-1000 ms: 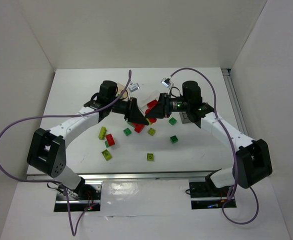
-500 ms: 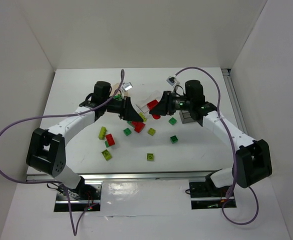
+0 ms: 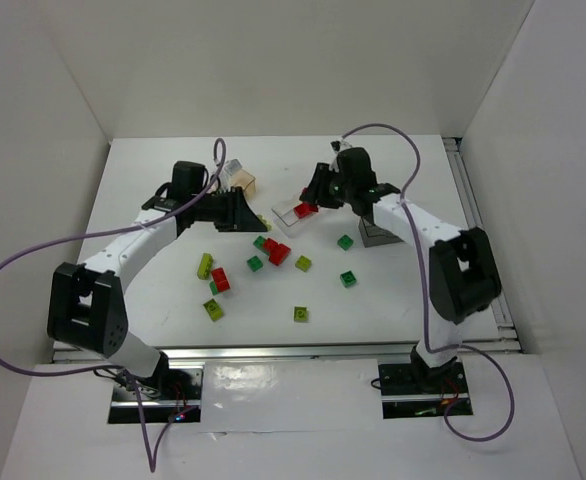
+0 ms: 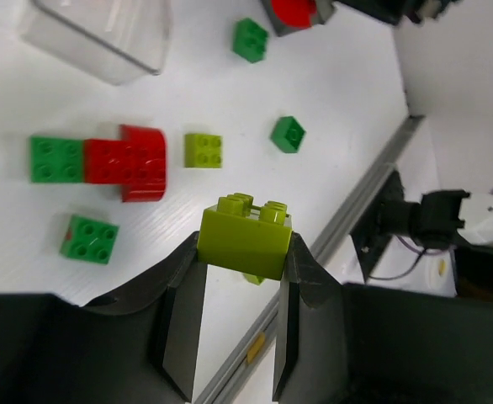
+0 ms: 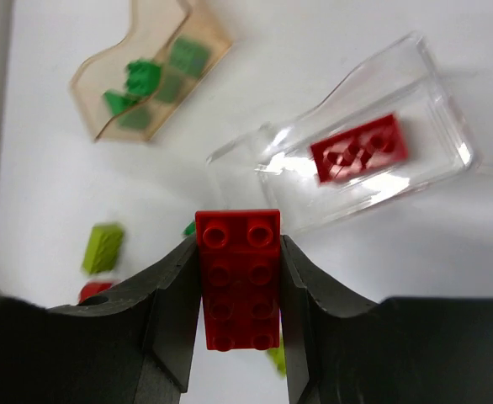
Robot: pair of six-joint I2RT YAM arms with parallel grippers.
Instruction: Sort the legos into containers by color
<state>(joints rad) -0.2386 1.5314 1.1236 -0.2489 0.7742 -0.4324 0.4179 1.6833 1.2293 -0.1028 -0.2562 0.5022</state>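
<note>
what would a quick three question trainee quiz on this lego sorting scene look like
1. True or false: the left gripper holds a red brick.
2. What lies in the clear tray? A one red brick; B green bricks; C nothing.
3. Fill in: the right gripper is shut on a ___ brick.
Key: 1 false, it grips a yellow-green brick; 2 A; 3 red, see the gripped red brick.
</note>
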